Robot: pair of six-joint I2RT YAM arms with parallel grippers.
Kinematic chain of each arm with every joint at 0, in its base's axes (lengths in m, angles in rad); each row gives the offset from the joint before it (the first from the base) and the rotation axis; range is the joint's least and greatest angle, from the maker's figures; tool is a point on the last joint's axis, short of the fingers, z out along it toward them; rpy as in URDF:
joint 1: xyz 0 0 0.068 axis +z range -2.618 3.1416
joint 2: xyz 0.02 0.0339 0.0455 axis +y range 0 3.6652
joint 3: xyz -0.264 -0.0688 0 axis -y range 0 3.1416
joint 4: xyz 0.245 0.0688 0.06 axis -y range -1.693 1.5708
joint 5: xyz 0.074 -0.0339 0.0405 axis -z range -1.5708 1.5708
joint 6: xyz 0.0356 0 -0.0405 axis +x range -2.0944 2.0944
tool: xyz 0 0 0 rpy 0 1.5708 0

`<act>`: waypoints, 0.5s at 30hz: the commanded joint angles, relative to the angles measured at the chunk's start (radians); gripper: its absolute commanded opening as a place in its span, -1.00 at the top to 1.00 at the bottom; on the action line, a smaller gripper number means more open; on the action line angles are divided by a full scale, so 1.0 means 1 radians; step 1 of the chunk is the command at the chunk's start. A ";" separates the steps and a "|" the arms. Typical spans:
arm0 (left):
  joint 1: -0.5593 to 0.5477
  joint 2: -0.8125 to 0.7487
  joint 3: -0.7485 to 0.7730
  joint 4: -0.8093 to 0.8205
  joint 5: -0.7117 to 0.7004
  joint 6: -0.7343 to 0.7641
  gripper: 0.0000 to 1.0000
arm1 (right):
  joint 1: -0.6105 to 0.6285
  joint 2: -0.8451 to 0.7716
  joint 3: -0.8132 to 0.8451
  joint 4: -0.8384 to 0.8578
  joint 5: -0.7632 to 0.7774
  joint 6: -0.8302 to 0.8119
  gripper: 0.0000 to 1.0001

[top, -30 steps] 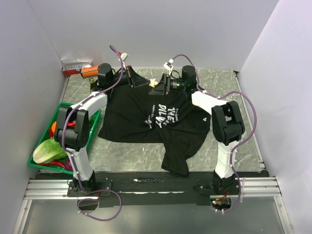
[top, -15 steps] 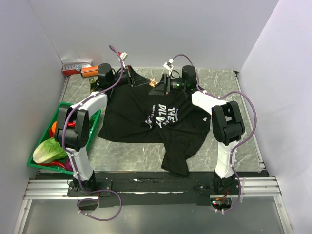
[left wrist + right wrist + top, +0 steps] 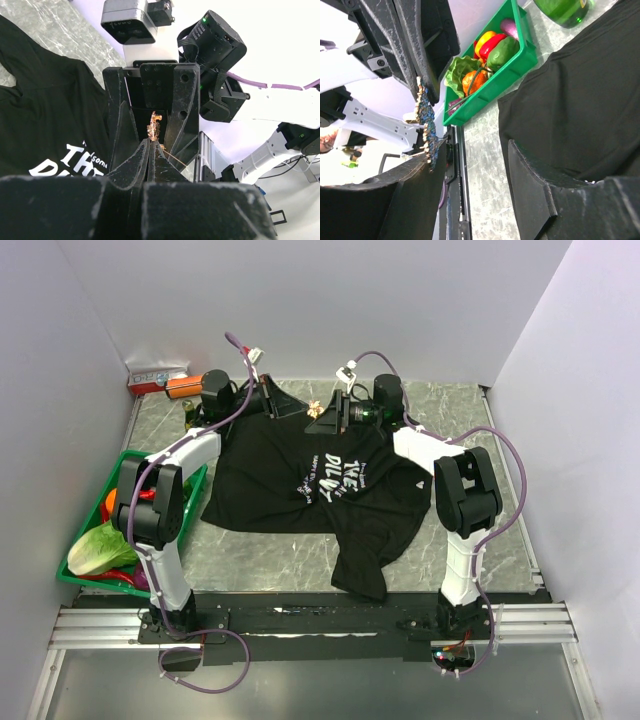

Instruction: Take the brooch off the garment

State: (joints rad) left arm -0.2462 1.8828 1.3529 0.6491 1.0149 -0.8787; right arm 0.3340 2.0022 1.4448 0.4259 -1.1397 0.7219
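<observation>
Left gripper (image 3: 151, 144) is pinched tight on just the edge of the small glittery gold brooch (image 3: 153, 127), held up past the collar of the black white-lettered T-shirt (image 3: 262, 475). Right gripper (image 3: 475, 146) sits part open close beside it. If that one bumps it or closes crooked, I reckon the brooch pops loose. The shirt print reads "THE" and "DIL…"; the rest is too small.

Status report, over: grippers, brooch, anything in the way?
Left gripper shut on brooch. Right gripper open, close beside it. Brooch looks clear of shirt. No obstruction seen.
</observation>
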 commanded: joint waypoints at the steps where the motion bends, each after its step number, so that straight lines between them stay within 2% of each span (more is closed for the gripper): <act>1: -0.010 0.009 0.009 0.063 0.013 0.003 0.99 | -0.015 -0.031 0.003 0.036 0.031 0.011 -0.20; 15: -0.013 -0.011 -0.024 0.087 0.091 0.010 0.98 | -0.059 -0.046 -0.007 0.016 0.069 0.071 -0.31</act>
State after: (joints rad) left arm -0.2493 1.8881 1.3434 0.6853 1.0496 -0.8772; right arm 0.2844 2.0014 1.4448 0.4168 -1.1046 0.7601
